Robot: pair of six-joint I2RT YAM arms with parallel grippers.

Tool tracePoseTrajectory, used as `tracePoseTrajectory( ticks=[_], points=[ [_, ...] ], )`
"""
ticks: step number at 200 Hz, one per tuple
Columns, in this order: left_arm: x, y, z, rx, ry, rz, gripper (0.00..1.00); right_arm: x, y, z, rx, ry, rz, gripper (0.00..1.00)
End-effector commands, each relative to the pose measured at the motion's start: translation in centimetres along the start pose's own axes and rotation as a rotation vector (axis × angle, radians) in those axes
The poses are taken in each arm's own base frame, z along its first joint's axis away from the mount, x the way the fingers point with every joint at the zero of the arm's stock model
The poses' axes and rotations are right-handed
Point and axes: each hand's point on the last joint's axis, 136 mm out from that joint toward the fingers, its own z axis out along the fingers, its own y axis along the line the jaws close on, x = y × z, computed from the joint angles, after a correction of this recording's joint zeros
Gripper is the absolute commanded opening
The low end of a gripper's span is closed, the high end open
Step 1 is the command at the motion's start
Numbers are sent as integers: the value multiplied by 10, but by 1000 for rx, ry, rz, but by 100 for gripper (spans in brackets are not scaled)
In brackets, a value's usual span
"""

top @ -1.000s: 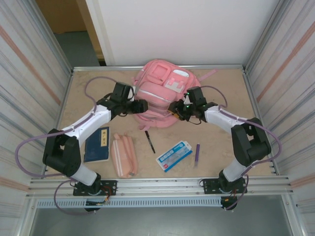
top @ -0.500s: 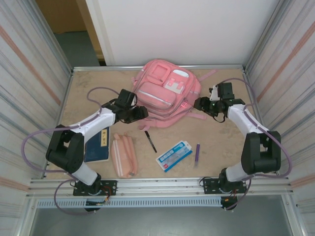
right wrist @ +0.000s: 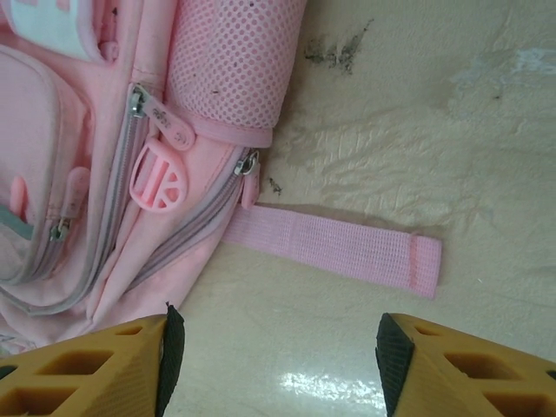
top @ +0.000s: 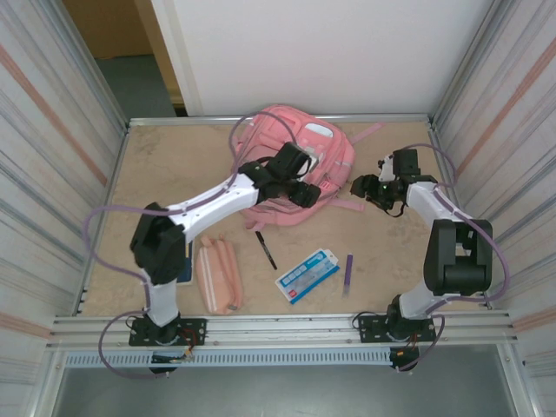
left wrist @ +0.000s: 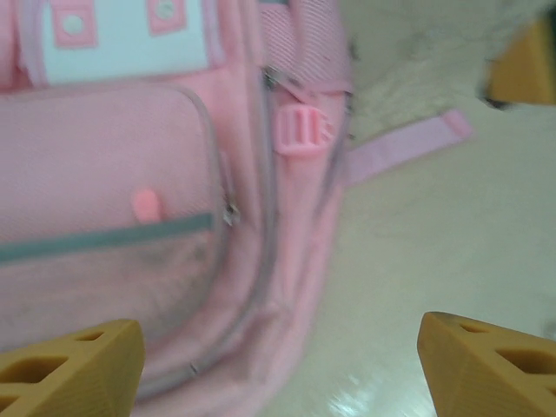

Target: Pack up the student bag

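Bag [top: 326,152] flat, far centre, zips look shut. Left gripper [top: 302,192] open over its near-right edge; right gripper [top: 361,187] open just right, above strap [right wrist: 334,246]. Likely lining up for zipper.

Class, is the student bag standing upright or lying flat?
Lying flat: the student bag rests on the table, front pockets facing up.

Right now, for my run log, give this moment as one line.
left gripper: open, over student bag edge | right gripper: open, by strap | pencil case, pen: on table, unpacked
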Motion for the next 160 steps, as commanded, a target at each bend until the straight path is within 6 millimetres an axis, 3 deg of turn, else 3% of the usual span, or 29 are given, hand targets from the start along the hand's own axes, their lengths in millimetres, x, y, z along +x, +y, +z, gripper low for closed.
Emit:
tracePoseTrajectory(
  ticks=[1, 38, 76, 92, 104, 121, 146, 160],
  points=[
    [13, 35, 26, -165, 133, 127, 82, 2, -2, -14, 3, -22, 14, 63],
    [24, 47, 74, -233, 212, 94, 81, 2, 3, -23, -26, -32, 21, 63],
    [29, 51, 98, -267, 226, 76, 76, 7, 9, -20, -69, -10, 34, 63],
    [33, 49, 106, -251, 240, 83, 62, 8, 4, -14, -63, 2, 42, 64],
    [37, 41, 111, -186, 253, 86, 40, 8, 2, -7, -61, 23, 47, 64],
    [28, 29, 100, -85, 235, 74, 17, 9, 2, 3, -83, 59, 40, 64],
    [5, 24, 70, -64, 150, 114, 0, 7, 5, 17, -124, 100, 30, 65],
    [-11, 24, 50, -36, 100, 101, 0, 6, 7, 24, -152, 112, 19, 65]
  ],
)
